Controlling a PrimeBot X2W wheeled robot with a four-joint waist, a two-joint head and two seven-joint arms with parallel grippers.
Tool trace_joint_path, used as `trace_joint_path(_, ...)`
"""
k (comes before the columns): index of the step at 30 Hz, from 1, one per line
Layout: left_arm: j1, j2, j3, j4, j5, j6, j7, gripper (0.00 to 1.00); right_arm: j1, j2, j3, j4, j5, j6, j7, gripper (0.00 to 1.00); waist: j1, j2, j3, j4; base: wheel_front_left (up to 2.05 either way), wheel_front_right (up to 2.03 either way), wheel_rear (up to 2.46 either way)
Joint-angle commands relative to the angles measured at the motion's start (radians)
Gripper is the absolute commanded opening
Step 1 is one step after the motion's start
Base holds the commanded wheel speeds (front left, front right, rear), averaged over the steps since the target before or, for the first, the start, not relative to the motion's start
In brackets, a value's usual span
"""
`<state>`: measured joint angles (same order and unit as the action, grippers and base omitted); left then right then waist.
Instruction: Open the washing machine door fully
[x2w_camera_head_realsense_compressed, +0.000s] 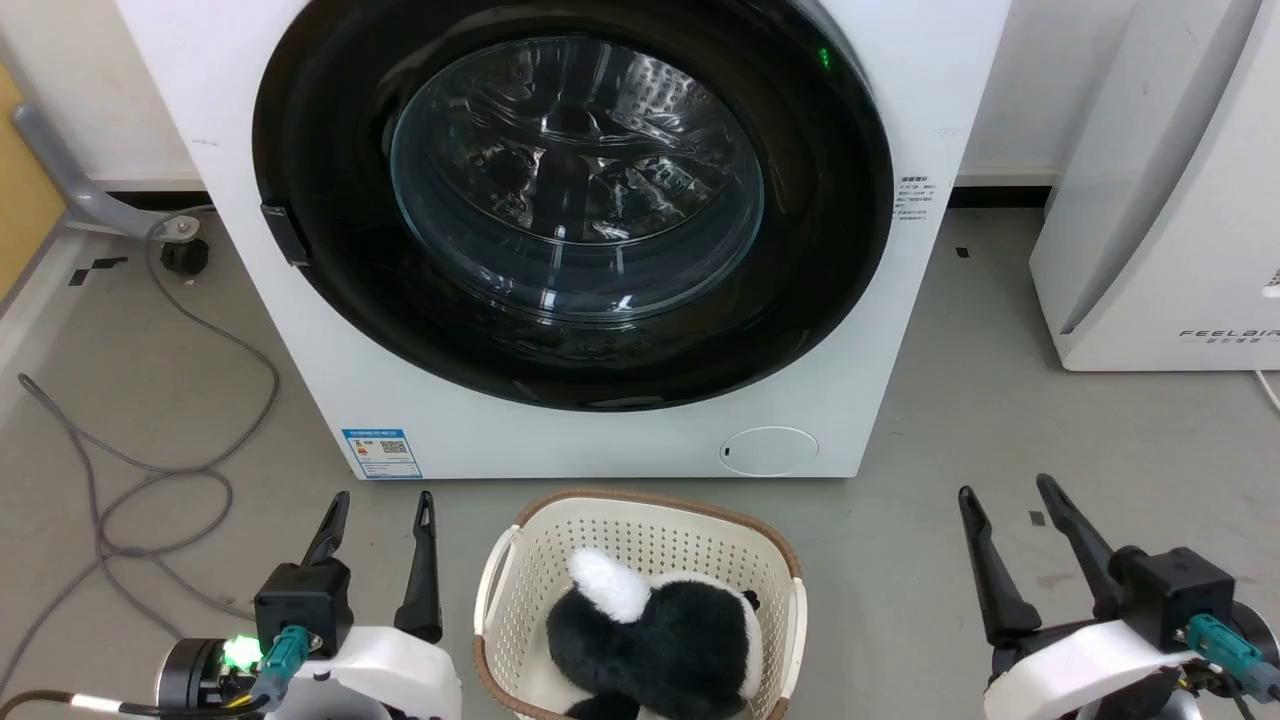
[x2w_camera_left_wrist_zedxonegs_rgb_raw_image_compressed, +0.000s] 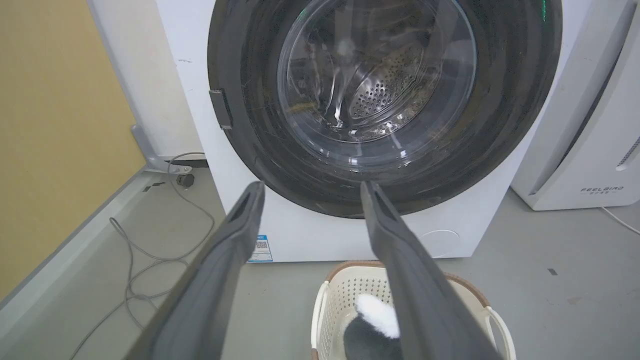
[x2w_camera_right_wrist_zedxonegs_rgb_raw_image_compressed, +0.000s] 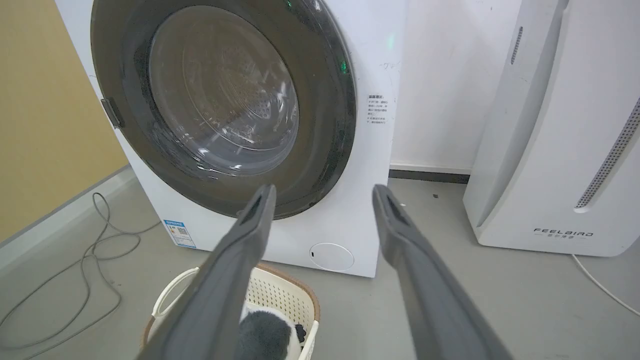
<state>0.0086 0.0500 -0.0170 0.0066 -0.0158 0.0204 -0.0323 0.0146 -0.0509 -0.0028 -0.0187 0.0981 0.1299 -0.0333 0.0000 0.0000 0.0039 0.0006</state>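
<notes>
Black glossy door (x2w_camera_head_realsense_compressed: 330, 200), domed glass at centre, sits shut on the washer (x2w_camera_head_realsense_compressed: 560, 440) — well ahead of both jaws, each pair apart.

The washing machine (x2w_camera_head_realsense_compressed: 600, 440) is white, the washing machine door (x2w_camera_head_realsense_compressed: 820, 250) glossy black around clear glass. Before the machine, a cream, hole-dotted, brown-rimmed basket (x2w_camera_head_realsense_compressed: 640, 545) holds a black-and-white plush (x2w_camera_head_realsense_compressed: 660, 640).
</notes>
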Motion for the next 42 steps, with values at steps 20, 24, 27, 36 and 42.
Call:
trace_joint_path(20, -0.007, 0.0, -0.014, -0.004, -0.026, 0.033, -0.051, 1.0, -0.031, 0.0, -0.027, 0.018, 0.397, 0.0, -0.05, 0.0, 0.0, 0.0, 0.017, 0.003, 0.0, 0.0, 0.0)
trace_joint_path(24, -0.014, 0.0, -0.016, -0.006, -0.028, 0.037, -0.059, 1.0, -0.058, 0.0, -0.037, 0.043, 0.52, 0.0, -0.058, 0.0, 0.0, 0.0, 0.03, 0.005, 0.0, 0.0, 0.0)
trace_joint_path(27, -0.021, 0.0, -0.018, -0.007, -0.03, 0.04, -0.066, 1.0, -0.085, 0.0, -0.061, 0.065, 0.59, 0.0, -0.053, 0.0, 0.0, 0.0, 0.042, 0.009, 0.0, 0.0, 0.0)
trace_joint_path(36, -0.052, 0.0, -0.019, -0.018, -0.031, 0.047, -0.084, 1.0, -0.205, -0.015, -0.141, 0.148, 0.77, 0.0, 0.002, 0.0, 0.0, 0.0, 0.098, 0.025, 0.0, 0.0, 0.0)
trace_joint_path(42, -0.083, 0.0, -0.024, -0.025, -0.033, 0.051, -0.097, 1.0, -0.305, -0.046, -0.167, 0.208, 0.853, 0.0, 0.028, 0.0, 0.0, 0.0, 0.145, 0.038, 0.0, 0.0, 0.0)
